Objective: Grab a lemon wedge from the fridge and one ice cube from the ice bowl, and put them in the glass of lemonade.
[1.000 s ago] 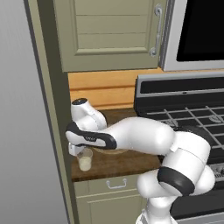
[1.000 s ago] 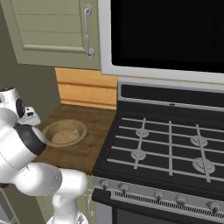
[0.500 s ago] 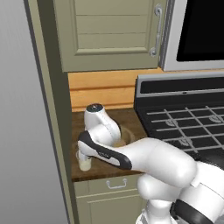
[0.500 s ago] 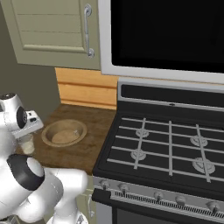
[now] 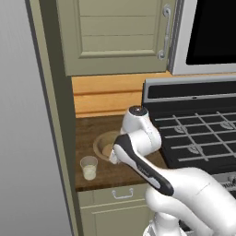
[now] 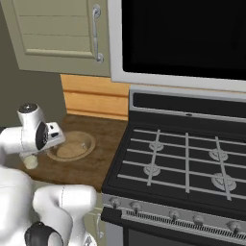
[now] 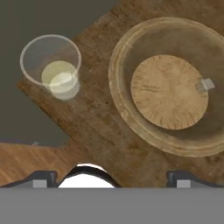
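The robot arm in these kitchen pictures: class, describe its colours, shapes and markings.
The arm is glossy white with rounded, tube-like segments and a curved black band along one link. One joint ends in a round dark cap. In the hand view, the jaws are small, dark grey and blocky.

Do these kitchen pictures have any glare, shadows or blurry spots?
Left base view: flat, even light, with the counter dim under the cabinet. Right base view: the black microwave door shows no reflection or glare. Hand view: sharp on the glass of lemonade and ice bowl, with a soft dark shade inside the bowl's rim; the small ice cube looks pale and faint.
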### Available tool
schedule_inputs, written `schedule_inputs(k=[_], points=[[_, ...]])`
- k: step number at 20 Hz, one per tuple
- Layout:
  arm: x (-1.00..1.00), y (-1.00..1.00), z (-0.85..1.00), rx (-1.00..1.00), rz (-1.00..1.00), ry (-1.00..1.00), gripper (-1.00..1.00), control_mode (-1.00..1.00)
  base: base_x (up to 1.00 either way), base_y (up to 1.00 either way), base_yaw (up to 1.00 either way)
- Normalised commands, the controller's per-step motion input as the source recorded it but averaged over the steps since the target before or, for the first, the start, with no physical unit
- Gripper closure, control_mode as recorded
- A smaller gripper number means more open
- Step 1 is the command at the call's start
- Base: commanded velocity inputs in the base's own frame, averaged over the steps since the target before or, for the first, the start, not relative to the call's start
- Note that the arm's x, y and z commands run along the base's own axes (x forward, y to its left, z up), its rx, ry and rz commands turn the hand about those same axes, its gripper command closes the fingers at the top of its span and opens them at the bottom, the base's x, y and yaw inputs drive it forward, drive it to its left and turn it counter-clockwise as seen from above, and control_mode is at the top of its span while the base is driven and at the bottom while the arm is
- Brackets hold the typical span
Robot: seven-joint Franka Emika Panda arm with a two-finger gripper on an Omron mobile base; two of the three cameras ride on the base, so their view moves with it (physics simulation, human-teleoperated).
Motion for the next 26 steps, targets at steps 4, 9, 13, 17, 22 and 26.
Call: schedule_inputs(k=[4, 9, 13, 17, 22, 26], points=[[-0.38, -0.98, 0.81, 0.01, -0.36, 0.07, -1.00, -1.00, 0.00, 0.00, 0.00], [-0.49, -0.68, 0.54, 0.07, -0.43, 0.29, -1.00, -1.00, 0.00, 0.00, 0.00], [-0.72, -0.72, 0.42, 0.07, -0.44, 0.18, -1.00, -1.00, 0.00, 0.00, 0.00], [-0.74, -0.82, 0.37, 0.08, -0.40, 0.00, -1.00, -1.00, 0.00, 0.00, 0.00], [-0.54, -0.09, 0.13, 0.01, -0.07, -0.22, -1.00, -1.00, 0.00, 0.00, 0.00], [-0.14, 0.33, 0.39, -0.14, 0.15, -0.18, -1.00, -1.00, 0.00, 0.00, 0.00]])
